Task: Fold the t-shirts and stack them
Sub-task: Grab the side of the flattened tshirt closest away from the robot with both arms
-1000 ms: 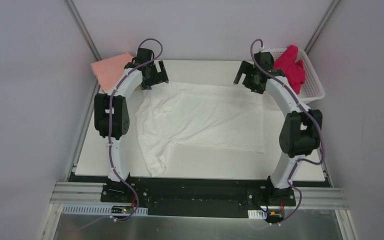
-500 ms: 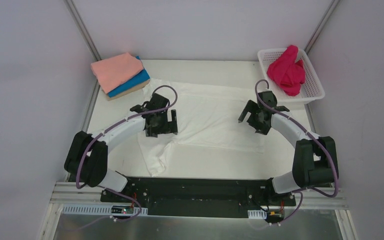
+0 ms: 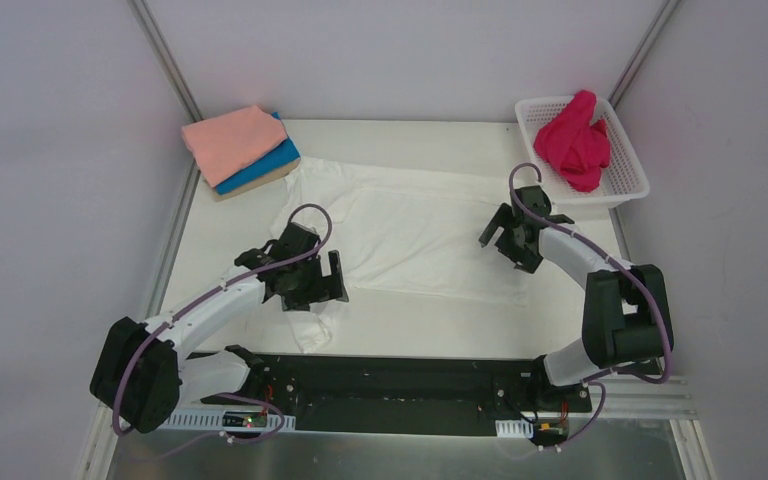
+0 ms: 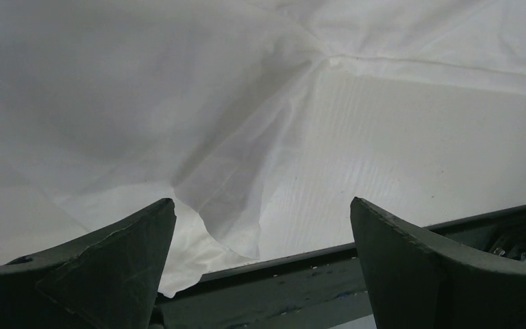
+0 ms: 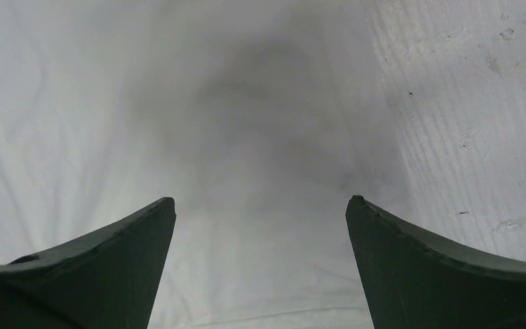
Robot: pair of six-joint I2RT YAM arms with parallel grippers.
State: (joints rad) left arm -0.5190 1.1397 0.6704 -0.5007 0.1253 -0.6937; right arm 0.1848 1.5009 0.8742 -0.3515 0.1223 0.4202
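Note:
A white t-shirt [image 3: 415,230] lies spread on the table, plain side up, one sleeve trailing toward the near edge. My left gripper [image 3: 322,285] is open and empty just above that near sleeve [image 4: 226,185]. My right gripper [image 3: 500,240] is open and empty over the shirt's right hem; the cloth covers most of the right wrist view [image 5: 246,137]. A folded salmon-pink tee [image 3: 232,140] sits on a folded blue tee [image 3: 265,165] at the back left. A magenta tee [image 3: 575,140] is bunched in the basket.
The white lattice basket [image 3: 628,170] stands at the back right. The black rail [image 3: 400,380] runs along the table's near edge and shows in the left wrist view [image 4: 356,281]. Bare tabletop [image 4: 418,151] lies beside the sleeve.
Both arms have drawn back from the far edge toward the near side. The left gripper came farthest, down to the near sleeve. The right has barely moved in the last half second.

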